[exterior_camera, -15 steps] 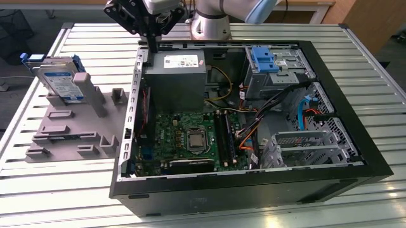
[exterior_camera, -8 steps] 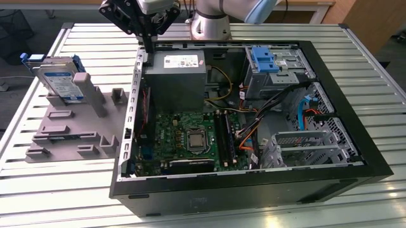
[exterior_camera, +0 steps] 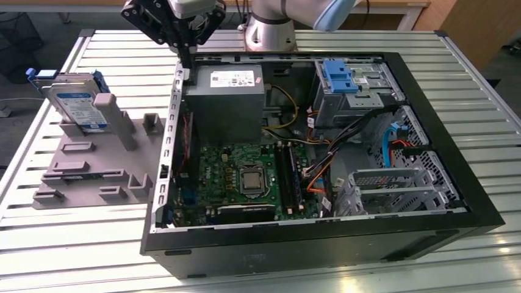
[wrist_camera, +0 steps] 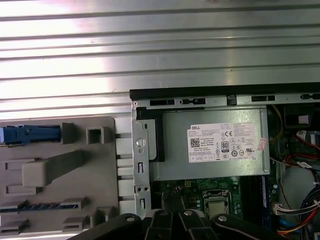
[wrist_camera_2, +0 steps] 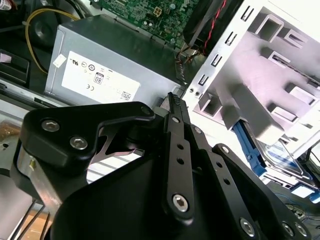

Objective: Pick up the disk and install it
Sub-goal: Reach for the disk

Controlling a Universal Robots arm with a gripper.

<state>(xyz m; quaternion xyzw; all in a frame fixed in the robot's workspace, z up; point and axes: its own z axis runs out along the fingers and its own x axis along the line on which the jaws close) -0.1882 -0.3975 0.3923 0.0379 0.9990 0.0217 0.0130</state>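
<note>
Black pincer [wrist_camera_2: 172,99], its fingers pressed together on nothing, hangs above the open computer case's [exterior_camera: 326,243] side wall beside the grey power supply [exterior_camera: 224,97]. Well apart, toward the exterior view's left, the disk [exterior_camera: 77,105] stands on edge in a grey holder [exterior_camera: 82,166] on the worktop [exterior_camera: 73,235].

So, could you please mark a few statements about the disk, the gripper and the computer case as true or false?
1. The disk stands in the grey holder beside the computer case. True.
2. The gripper holds the disk. False: it is shut on nothing, by the case's edge.
3. The case's side is closed. False: it lies open, motherboard showing.
4. A blue bracket sits in the case's drive bay. True.
</note>
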